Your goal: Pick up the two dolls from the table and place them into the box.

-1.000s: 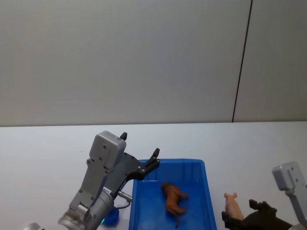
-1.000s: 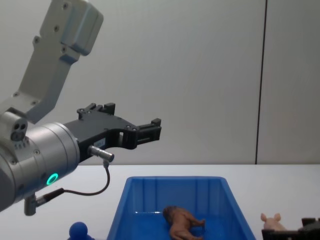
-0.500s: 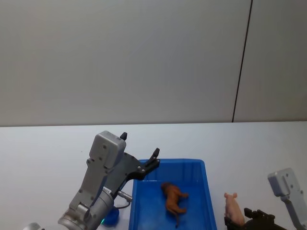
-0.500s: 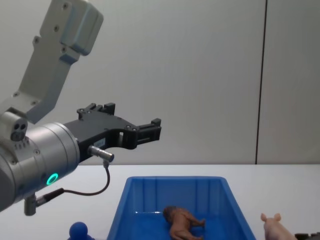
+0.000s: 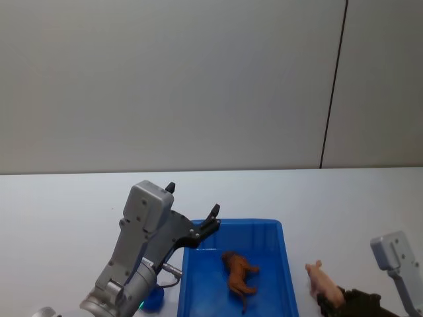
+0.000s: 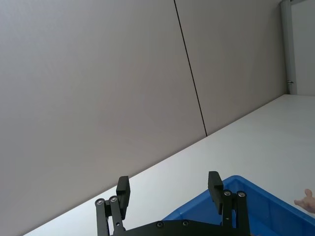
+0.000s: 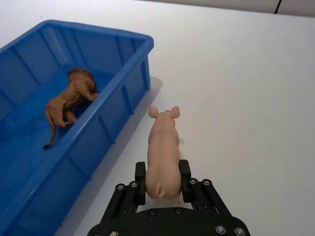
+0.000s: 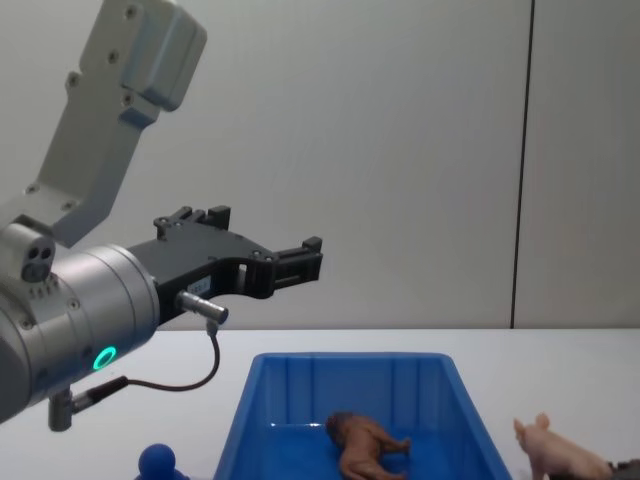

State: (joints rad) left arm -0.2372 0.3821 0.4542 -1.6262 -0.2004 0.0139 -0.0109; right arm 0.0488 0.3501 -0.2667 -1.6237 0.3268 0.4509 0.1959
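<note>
pig (image 8: 556, 455): lifting and tilting snout-up, its head swinging closer to the right wall of the box (image 8: 350, 362).
right gripper (image 7: 163, 181): closing its fingers on the pig's rear, where earlier they were standing apart around it; sinking a little lower, just right of the box.

The left arm (image 8: 128, 70) wears pale silver-grey shells: a boxy upper link with small dark screw holes, and a round wrist barrel carrying a glowing green ring (image 8: 103, 358). A thin black cable (image 8: 215, 350) loops from a metal plug (image 8: 203, 310) on it. The left gripper (image 6: 169, 183) is matte black with silver screw heads. The right gripper (image 7: 162, 179) is equally black, dotted with silver screws, on a light grey link (image 5: 394, 253).
</note>
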